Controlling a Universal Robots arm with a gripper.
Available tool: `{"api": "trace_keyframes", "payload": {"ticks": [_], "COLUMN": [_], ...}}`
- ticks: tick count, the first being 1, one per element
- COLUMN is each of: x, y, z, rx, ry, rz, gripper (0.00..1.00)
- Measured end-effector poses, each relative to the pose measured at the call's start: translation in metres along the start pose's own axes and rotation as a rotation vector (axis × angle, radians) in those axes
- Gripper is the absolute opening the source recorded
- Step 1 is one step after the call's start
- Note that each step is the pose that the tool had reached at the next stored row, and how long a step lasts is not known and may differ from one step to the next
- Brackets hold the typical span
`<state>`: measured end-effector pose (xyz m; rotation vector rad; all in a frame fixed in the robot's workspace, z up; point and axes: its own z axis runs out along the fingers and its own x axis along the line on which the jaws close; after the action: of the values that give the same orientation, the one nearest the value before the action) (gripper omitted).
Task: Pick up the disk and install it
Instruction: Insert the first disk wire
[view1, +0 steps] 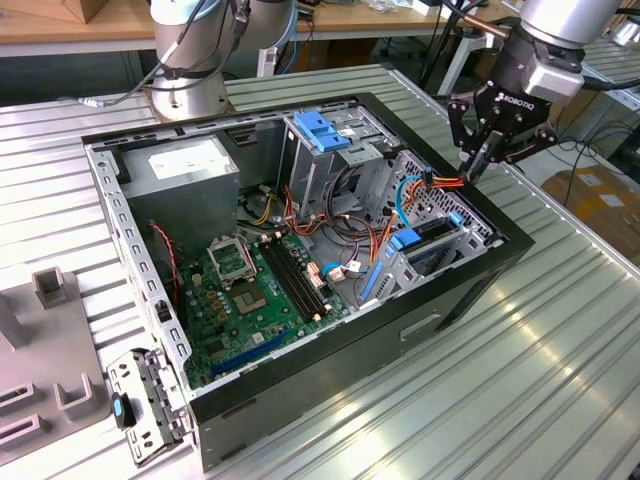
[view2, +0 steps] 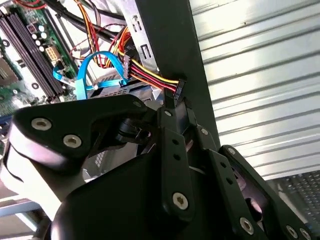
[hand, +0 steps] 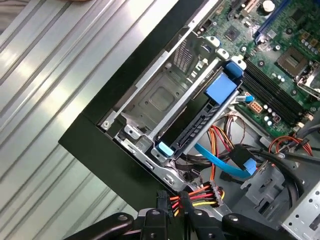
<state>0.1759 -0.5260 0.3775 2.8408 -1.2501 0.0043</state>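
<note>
The disk (view1: 432, 236) sits on edge in the silver drive bay at the open computer case's right side in the exterior view. In the first wrist view the disk (hand: 192, 131) shows a dark side with blue plastic tabs at both ends. My gripper (view1: 478, 163) hangs over the case's right rim, just behind that bay. Its fingers are part open at the black connector (view2: 179, 90) of a red, yellow and black power cable (hand: 197, 195). In both wrist views the gripper (view2: 176, 107) (hand: 172, 212) is at the connector above the black case wall.
The case (view1: 300, 375) lies open on a ribbed metal table (view1: 520, 380). Inside are a green motherboard (view1: 250, 290), a grey box with a white sticker (view1: 185, 175), a cage with a blue cap (view1: 325, 135) and loose cables. A grey fixture (view1: 50, 340) stands at the exterior view's left.
</note>
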Motion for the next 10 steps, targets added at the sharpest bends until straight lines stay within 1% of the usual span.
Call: {"api": "trace_keyframes", "payload": {"ticks": [6, 8, 10], "x": [0.0004, 0.0008, 0.0015], "y": [-0.0005, -0.0012, -0.0027], "z": [0.0012, 0.0022, 0.0038], "rx": [0.0015, 0.0033, 0.0068], "ry": [0.0028, 0.0047, 0.0087], "rz": [-0.083, -0.100, -0.115], "gripper": [0.24, 0.24, 0.24]}}
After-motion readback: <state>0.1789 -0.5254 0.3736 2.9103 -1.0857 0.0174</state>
